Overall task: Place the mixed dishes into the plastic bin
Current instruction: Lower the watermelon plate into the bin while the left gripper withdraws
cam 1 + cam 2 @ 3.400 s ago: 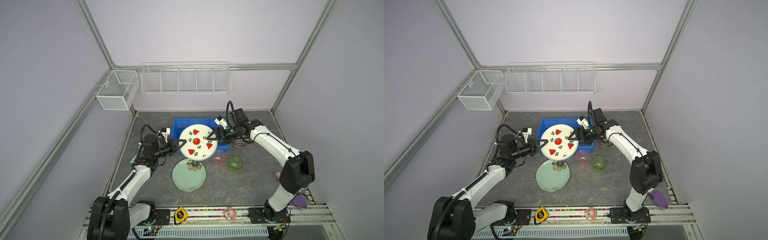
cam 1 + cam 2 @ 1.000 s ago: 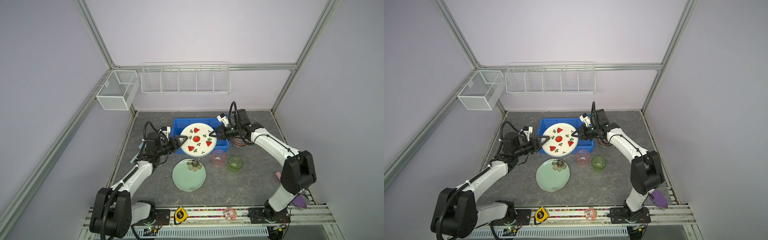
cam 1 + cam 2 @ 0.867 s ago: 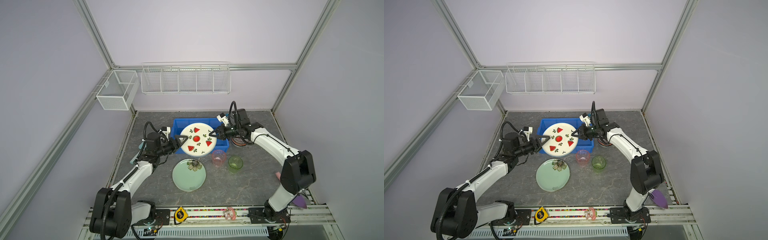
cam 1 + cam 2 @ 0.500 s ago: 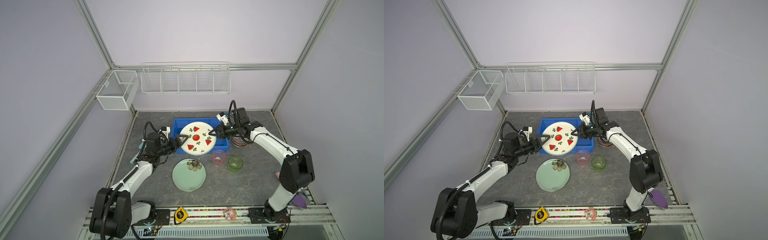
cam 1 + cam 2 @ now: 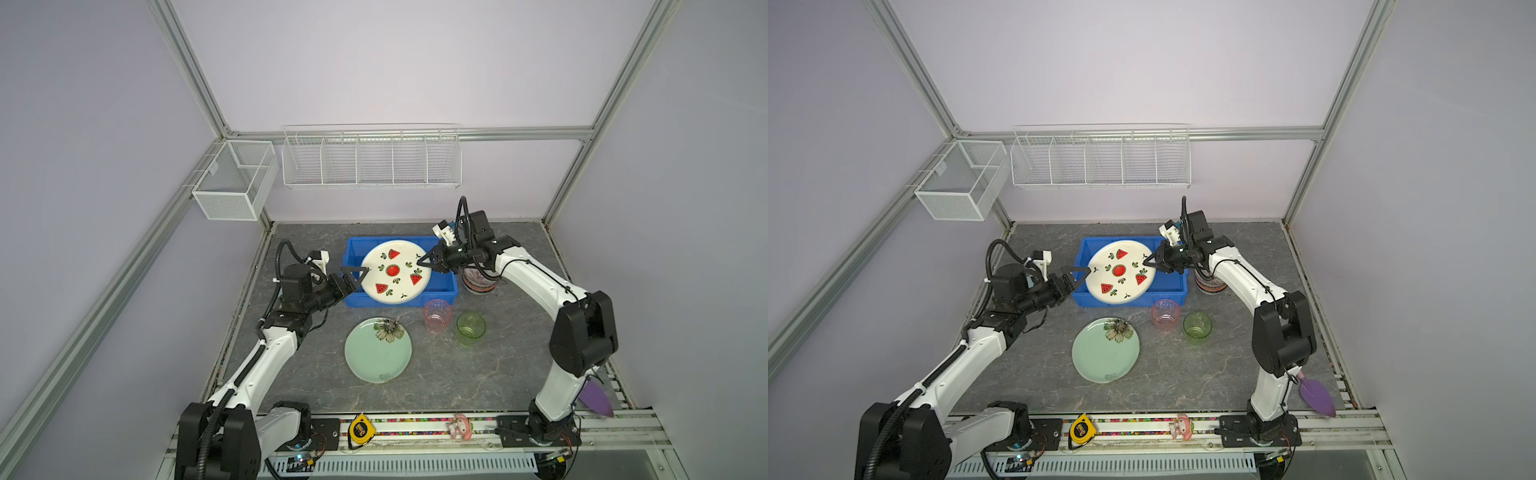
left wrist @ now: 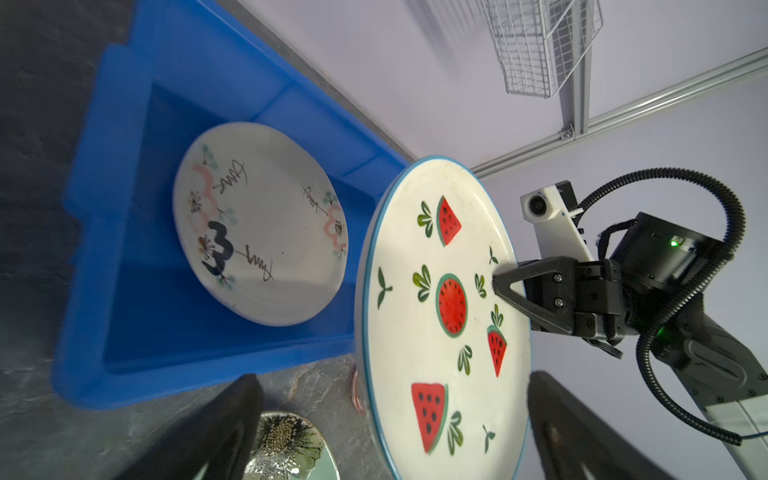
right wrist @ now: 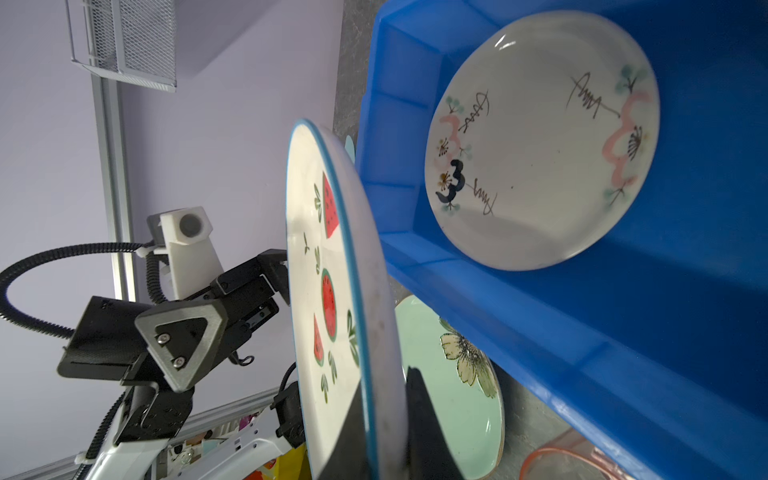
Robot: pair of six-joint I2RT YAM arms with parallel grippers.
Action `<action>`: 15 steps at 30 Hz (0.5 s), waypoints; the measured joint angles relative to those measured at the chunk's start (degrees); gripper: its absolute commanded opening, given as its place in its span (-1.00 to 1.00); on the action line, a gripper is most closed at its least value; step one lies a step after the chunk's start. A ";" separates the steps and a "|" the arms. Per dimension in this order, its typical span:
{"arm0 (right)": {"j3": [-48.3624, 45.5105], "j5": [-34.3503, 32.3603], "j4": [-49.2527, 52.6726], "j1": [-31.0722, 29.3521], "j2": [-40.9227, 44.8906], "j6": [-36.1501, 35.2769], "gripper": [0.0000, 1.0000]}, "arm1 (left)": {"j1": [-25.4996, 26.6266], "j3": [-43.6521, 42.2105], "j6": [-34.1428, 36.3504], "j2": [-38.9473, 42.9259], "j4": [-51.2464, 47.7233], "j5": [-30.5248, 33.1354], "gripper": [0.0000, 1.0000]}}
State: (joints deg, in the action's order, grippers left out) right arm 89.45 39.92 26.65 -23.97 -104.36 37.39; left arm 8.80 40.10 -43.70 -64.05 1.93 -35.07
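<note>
My right gripper is shut on the right rim of the white watermelon plate, which hangs tilted over the blue plastic bin. My left gripper stands open at the plate's left rim, its fingers apart on either side of it. A cream floral plate lies inside the bin. In front of the bin sit a pale green flower plate, a pink cup and a green cup. Patterned bowls are stacked right of the bin.
A purple scoop lies at the front right edge. A yellow tape measure and a pink figure rest on the front rail. White wire baskets hang on the back wall and the left frame.
My left gripper has opened and let go of the plate's left rim. The plate has shifted back over the bin, held by the right gripper alone.
</note>
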 measured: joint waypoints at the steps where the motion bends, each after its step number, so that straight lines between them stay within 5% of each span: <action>1: 1.36 -0.37 0.02 0.11 -0.96 0.11 -0.85 | -1.03 0.63 0.90 0.57 -1.25 0.22 0.98; 15: 16.85 -6.10 0.72 0.26 -18.95 1.44 -0.85 | -3.82 5.05 8.55 2.43 -11.74 2.05 0.98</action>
State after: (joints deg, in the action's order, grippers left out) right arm 106.30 33.82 27.38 -23.70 -123.31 38.83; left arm 4.97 45.15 -35.16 -61.63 -9.80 -33.01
